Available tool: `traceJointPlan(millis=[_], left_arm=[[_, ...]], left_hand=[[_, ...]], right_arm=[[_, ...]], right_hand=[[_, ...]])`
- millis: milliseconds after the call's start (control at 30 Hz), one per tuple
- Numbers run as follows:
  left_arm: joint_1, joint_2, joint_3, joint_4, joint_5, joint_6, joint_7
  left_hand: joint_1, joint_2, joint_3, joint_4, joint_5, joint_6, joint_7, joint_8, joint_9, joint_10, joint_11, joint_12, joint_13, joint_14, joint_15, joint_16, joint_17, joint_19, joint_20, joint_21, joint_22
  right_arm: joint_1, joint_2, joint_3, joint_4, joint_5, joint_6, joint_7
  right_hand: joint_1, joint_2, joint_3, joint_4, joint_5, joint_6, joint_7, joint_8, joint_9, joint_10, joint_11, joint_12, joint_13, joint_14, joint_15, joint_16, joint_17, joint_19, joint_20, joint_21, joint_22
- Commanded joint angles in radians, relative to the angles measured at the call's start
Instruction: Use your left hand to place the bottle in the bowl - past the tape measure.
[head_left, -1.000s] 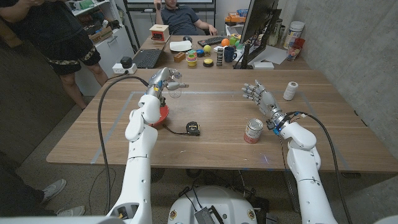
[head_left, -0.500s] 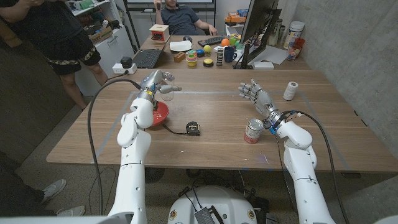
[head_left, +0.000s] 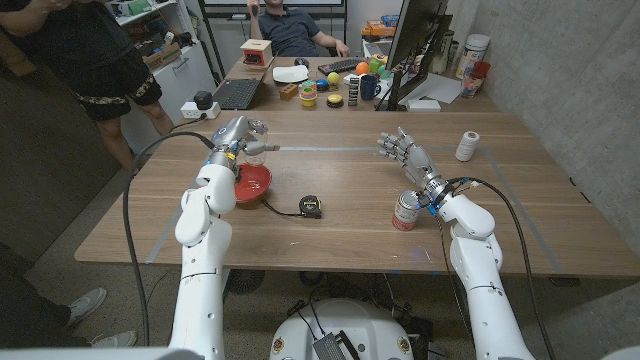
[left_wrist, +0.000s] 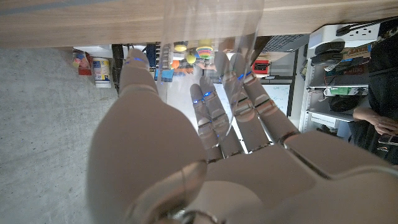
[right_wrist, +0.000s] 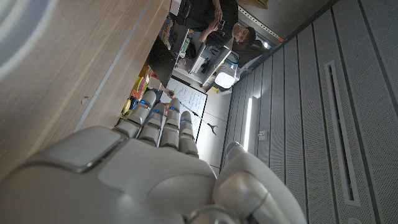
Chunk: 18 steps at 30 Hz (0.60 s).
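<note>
My left hand (head_left: 231, 134) grips a clear plastic bottle (head_left: 257, 135) in the air, a little beyond the far rim of the red bowl (head_left: 252, 186). In the left wrist view the see-through bottle (left_wrist: 208, 37) sits between the thumb and fingers of that hand (left_wrist: 205, 155). A black and yellow tape measure (head_left: 312, 207) lies on the table just right of the bowl, with its cord running toward the bowl. My right hand (head_left: 404, 153) is raised over the table's right half with its fingers apart, holding nothing; its palm (right_wrist: 143, 168) shows in the right wrist view.
A red and white can (head_left: 406, 210) stands close by my right wrist. A white roll (head_left: 466, 146) stands at the far right. Behind the table, a desk holds a laptop (head_left: 237, 93), a monitor (head_left: 415, 40) and small items. One person stands at the far left and another sits behind the desk.
My left arm has swung left with the bottle, uncovering more of the red bowl. My right hand has drifted slightly left and farther from me.
</note>
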Motion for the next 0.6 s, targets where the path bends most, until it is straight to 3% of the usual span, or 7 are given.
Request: traceJointPlan(millis=[33,600], left_arm=[[0.034,0.009,-0.033,-0.020,-0.010,-0.020,0.004],[0.056,0.020,-0.049,-0.002,0.017,-0.027,0.020]], left_hand=[[0.182,0.171,0.000,-0.006,-0.003,0.046,-0.024,-0.003,0.001,0.106,-0.100,-0.005,0.002,0.086,-0.133,0.004,0.001,0.006,-0.101,-0.001,0.006],[0.182,0.173,-0.001,-0.003,-0.009,0.053,-0.025,-0.010,0.001,0.107,-0.099,-0.011,0.002,0.088,-0.133,0.003,0.002,0.005,-0.102,-0.001,0.006]], right_arm=[[-0.011,0.010,-0.015,-0.009,-0.008,0.004,-0.015],[-0.009,0.010,-0.030,-0.005,-0.013,0.009,-0.017]], right_hand=[[-0.001,0.028,-0.004,0.001,0.007,0.006,0.008,0.008,0.003,0.009,0.003,-0.002,0.002,0.004,-0.002,-0.002,0.000,0.008,0.000,-0.002,0.006],[-0.001,0.029,-0.006,0.001,0.007,0.007,0.009,0.008,0.003,0.009,0.003,-0.002,0.002,0.004,-0.003,-0.003,0.000,0.009,-0.001,-0.007,0.006]])
